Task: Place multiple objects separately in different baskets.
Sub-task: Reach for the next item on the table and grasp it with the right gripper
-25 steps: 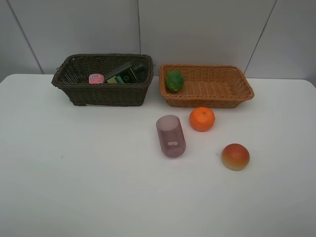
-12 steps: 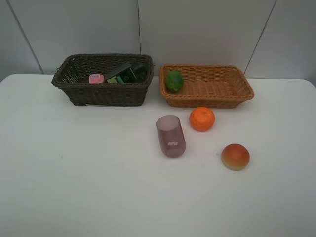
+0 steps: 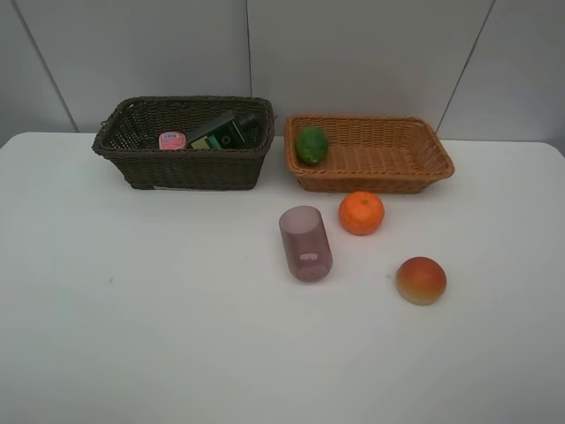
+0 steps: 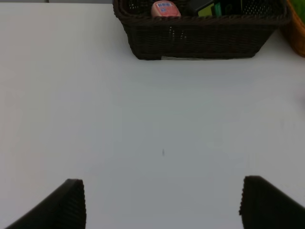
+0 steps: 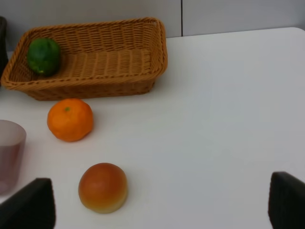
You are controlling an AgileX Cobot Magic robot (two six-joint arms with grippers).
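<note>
- The dark brown wicker basket (image 3: 181,168) sits at the back left of the white table (image 3: 132,309). It holds the pink white-capped bottle (image 3: 172,140) and the flat black green-labelled bottle (image 3: 221,134), exactly as a second ago.
- The light tan wicker basket (image 3: 371,181) stands just beside it on the right, with the green oval fruit (image 3: 312,145) in its left end, unmoved.
- The orange (image 3: 361,213) rests on the table just in front of the tan basket.
- The translucent purple cup (image 3: 305,244) is near the orange's left, and the red-orange round fruit (image 3: 421,280) lies apart, nearer the front. None of these has shifted.
- The left gripper (image 4: 162,205) hangs over bare table with its jaws spread wide, holding nothing.
- The right gripper (image 5: 159,202) is likewise spread wide and empty, with the red-orange fruit lying ahead of it.
</note>
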